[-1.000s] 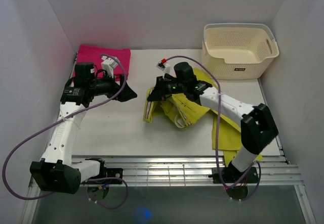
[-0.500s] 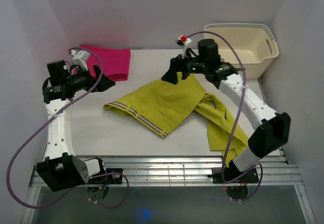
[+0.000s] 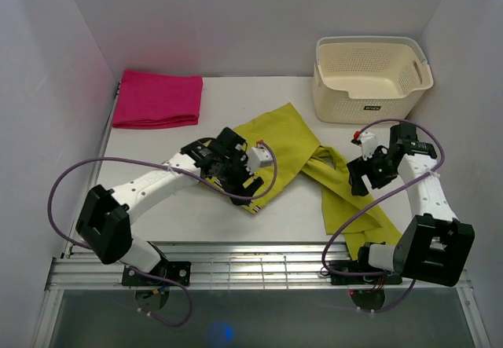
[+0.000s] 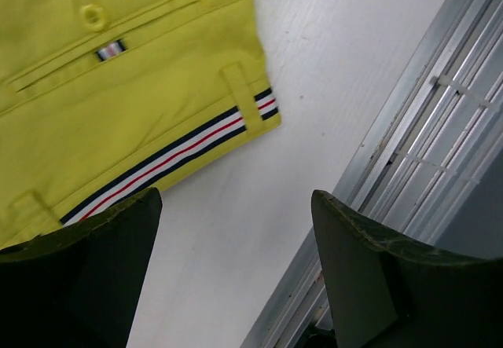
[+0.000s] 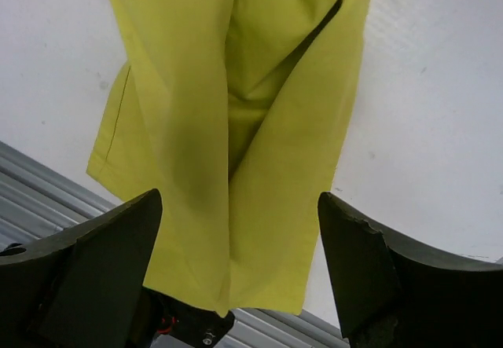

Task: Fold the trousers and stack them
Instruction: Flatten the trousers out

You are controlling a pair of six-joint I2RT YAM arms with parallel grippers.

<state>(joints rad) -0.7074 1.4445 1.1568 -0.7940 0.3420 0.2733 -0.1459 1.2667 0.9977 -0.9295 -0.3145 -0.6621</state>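
Lime-yellow fabric trousers lie spread and unfolded mid-worktop, legs trailing to the near right edge.

Overhead: left hand over the waistband end, right hand over the legs.

Left wrist: fingers wide, empty; striped waistband corner just beyond.

Right wrist: fingers wide, empty, above the crossed legs.

Judgement: pre-grasp for the first fold. Next move: descend, pinch the edges.

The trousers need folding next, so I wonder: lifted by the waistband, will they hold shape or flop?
Probably floppy: the trousers lie flat with the legs twisted over each other, so they would likely drape from any grip. Likely light, since the cloth looks thin. The waistband looks thicker, perhaps a firmer place to grab.
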